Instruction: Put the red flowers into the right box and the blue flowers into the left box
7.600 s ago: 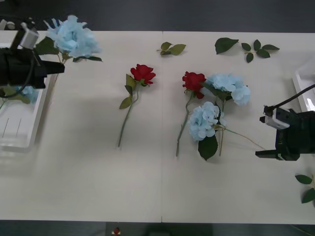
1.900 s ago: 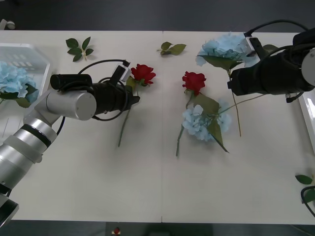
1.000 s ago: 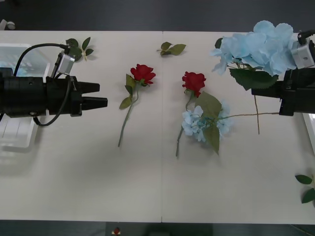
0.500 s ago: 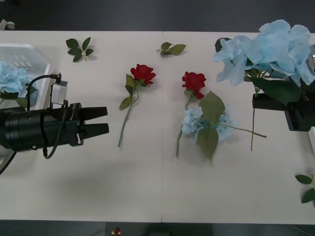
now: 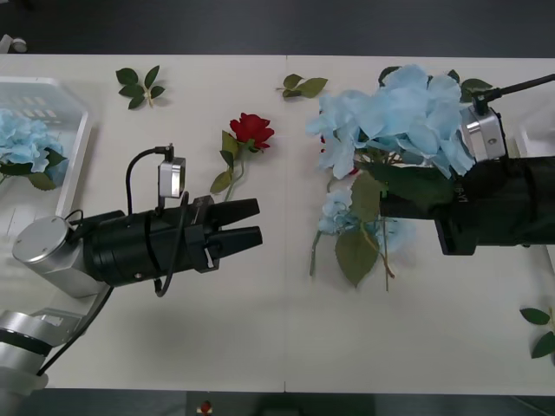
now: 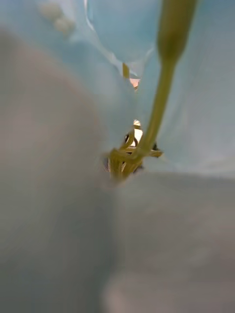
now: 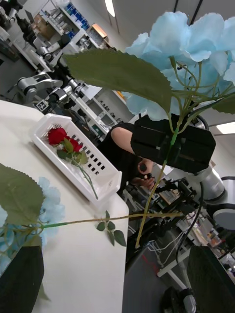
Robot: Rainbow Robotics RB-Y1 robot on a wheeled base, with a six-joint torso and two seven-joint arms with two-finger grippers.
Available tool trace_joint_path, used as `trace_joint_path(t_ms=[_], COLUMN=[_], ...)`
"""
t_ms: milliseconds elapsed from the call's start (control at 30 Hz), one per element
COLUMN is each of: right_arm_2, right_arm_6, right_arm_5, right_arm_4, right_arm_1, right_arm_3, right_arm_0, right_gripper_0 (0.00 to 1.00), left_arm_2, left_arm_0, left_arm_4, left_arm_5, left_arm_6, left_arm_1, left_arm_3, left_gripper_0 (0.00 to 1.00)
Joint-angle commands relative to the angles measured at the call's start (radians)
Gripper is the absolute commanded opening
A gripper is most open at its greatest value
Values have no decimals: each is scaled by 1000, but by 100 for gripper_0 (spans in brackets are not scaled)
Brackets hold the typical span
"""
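Observation:
My right gripper [image 5: 390,206] is shut on the stem of a blue flower [image 5: 395,113], holding it high over the table's middle right; its bloom covers most of one red flower [image 5: 323,146]. In the left wrist view the right gripper [image 7: 171,142] clamps that stem under the pale-blue head [image 7: 181,39]. My left gripper [image 5: 251,222] is open and holds nothing, just below a red flower [image 5: 251,130] lying on the table. Another blue flower [image 5: 334,212] hangs under the held one. The left box [image 5: 74,117] holds blue flowers [image 5: 22,147]. The right box [image 7: 105,171] holds two red flowers [image 7: 56,136].
Loose leaf sprigs lie at the back left [image 5: 139,85], the back middle [image 5: 301,84] and the front right edge [image 5: 542,329]. The right wrist view shows blurred blue petals and a green stem [image 6: 156,107] up close.
My right arm has carried the blue flower leftward, now over the middle red flower. My left arm has swung right toward the table's centre, fingers now open.

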Motion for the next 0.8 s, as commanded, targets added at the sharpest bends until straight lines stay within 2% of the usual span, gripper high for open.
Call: trace_joint_path(t_ms=[33,200,367,800], right_arm_2=[27,115,168,197], right_arm_6=[-44,-67,-138,-223], right_arm_5=[-40,-124,-146,-181], right_arm_4=[35,50,112,187], right_arm_1=[51,75,103,183], right_arm_3=[-52,-52,-52,-46], right_arm_0=[0,-13,-49,-116], right_gripper_0=[0,0,0,0], left_arm_2=[7,1,-22,-103], left_arm_0=[0,-11,-23,-23], left_arm_4=[12,15,6,-39], left_arm_5=[-11,-19,-30,-60], left_arm_6=[-17,-17,-17,-17], left_arm_1=[-5,-14,-57,-120], left_arm_3=[-25,-48,-48,-48], left_gripper_0=[85,85,85,85])
